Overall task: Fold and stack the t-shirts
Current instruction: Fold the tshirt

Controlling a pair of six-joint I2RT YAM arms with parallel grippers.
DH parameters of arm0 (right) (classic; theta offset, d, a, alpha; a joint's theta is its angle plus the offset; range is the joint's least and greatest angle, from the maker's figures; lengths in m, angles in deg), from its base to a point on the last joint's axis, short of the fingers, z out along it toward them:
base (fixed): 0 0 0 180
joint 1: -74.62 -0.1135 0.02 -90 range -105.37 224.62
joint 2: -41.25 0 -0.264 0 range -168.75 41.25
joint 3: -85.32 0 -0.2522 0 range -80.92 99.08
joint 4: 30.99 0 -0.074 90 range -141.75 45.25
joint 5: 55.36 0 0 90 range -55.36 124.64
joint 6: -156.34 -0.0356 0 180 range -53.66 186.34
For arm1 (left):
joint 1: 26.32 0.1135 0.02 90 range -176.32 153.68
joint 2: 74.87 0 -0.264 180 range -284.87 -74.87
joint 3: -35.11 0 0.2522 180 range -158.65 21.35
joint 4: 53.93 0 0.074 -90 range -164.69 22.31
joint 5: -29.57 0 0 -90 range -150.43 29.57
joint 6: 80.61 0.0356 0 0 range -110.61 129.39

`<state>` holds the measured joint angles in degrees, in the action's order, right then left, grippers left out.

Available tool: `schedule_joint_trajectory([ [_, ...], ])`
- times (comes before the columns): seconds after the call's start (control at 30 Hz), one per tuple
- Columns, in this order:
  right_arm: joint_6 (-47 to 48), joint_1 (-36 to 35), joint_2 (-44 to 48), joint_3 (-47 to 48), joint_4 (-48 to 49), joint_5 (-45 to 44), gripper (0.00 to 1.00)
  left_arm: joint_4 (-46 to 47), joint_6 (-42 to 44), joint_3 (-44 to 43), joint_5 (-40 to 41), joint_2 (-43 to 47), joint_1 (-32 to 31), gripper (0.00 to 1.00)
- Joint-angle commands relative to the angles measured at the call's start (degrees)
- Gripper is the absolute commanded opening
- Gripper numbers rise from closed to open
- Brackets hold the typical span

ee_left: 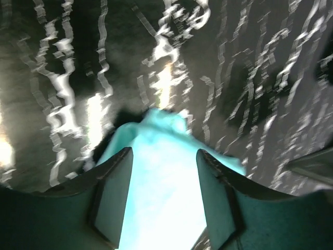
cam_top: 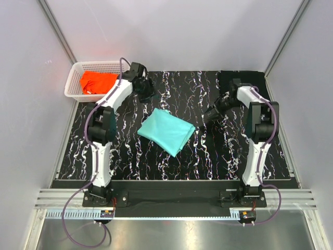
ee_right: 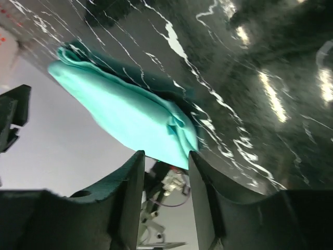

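Top view: the folded mint-teal t-shirt (cam_top: 166, 131) lay at centre frame on the black veined tabletop (cam_top: 208, 156), with both arms clear of it. The left gripper (cam_top: 144, 89) hung at upper left beside the white basket (cam_top: 75, 73) that held the orange t-shirt (cam_top: 98, 82). The right gripper (cam_top: 209, 115) sat right of centre.

Left wrist view: the jaws stood parted and empty, with teal cloth blurred beneath them.

Right wrist view: the jaws were likewise apart and gripping nothing, the shirt's layered edge at left of frame.

Light and limp, the shirt looked prone to unfolding and was probably best pinched through all layers at its corners.
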<state>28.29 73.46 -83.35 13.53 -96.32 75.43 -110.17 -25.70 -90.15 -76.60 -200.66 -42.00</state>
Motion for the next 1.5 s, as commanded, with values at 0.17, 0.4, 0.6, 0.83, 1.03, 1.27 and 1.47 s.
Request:
schedule_joint_trajectory([
  [0.17,15.72,-2.96,8.49,3.20,-6.89,-6.70,0.50,1.84,15.05,12.07,-0.34,23.30,1.80,0.66],
  [0.4,10.45,-8.76,15.07,-10.15,6.20,-4.15,0.54,13.46,15.85,37.11,-6.06,31.58,3.37,0.72],
  [0.6,5.35,-8.94,20.52,-24.04,18.95,-1.43,0.65,21.73,17.68,43.46,-8.44,30.70,4.08,0.75],
  [0.83,5.08,-8.85,21.85,-29.41,23.27,-0.63,0.72,27.45,15.41,49.80,-11.96,28.77,4.08,0.77],
  [1.03,5.61,-8.94,20.62,-29.77,24.32,-1.86,0.73,36.49,1.82,64.99,-15.48,36.05,2.51,0.74],
  [1.27,7.63,-8.94,18.60,-28.10,24.24,-3.00,0.72,37.04,-8.24,77.05,-13.72,53.80,-7.08,0.76],
  [1.47,10.70,-9.55,17.55,-24.50,23.54,-2.39,0.69,19.99,3.96,67.24,-3.02,58.04,-2.43,0.80],
])
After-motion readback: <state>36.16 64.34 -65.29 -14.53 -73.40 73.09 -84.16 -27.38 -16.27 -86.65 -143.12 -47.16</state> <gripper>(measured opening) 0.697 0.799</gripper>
